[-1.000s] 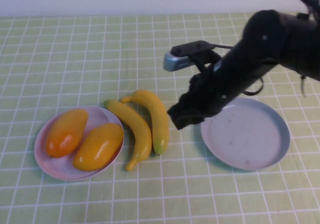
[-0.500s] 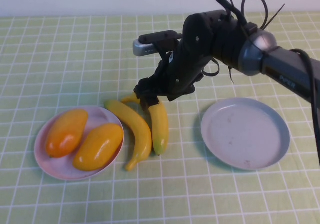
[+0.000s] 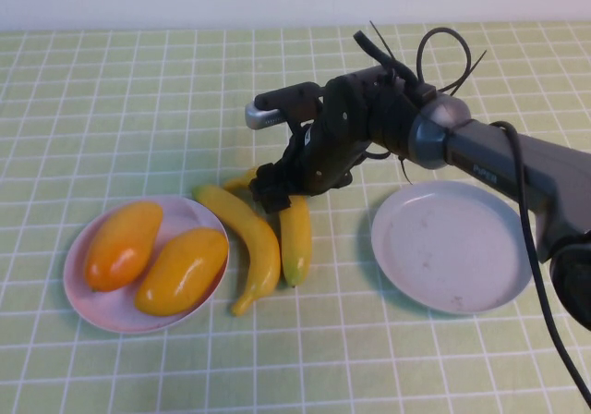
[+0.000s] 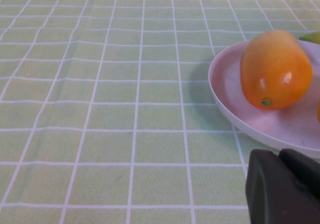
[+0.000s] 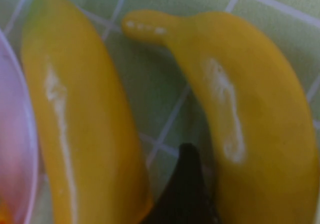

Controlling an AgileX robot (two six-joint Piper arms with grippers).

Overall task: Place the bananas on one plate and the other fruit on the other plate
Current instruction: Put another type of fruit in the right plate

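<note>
right claw is down over the stem end of the right-hand banana, the one lying nearer the grey-blue plate. in the right wrist view one dark finger sits in the gap between the two bananas, so the claw appears spread around this fruit; the second finger is out of sight, and no pinch can be confirmed.

governing relation: this banana's long axis runs from the claw toward the robot's side of the bench, and the claw seems to straddle it crosswise, near one end, not at the middle. judged risk: the far end may swing or droop on lifting.

the other banana lies just beside it, touching or nearly touching the pink plate. both mango-like fruits rest on that plate. the grey-blue plate holds nothing.

left claw is parked low beside the pink plate; it is shut on nothing. the right arm is plainly nearer both bananas.
</note>
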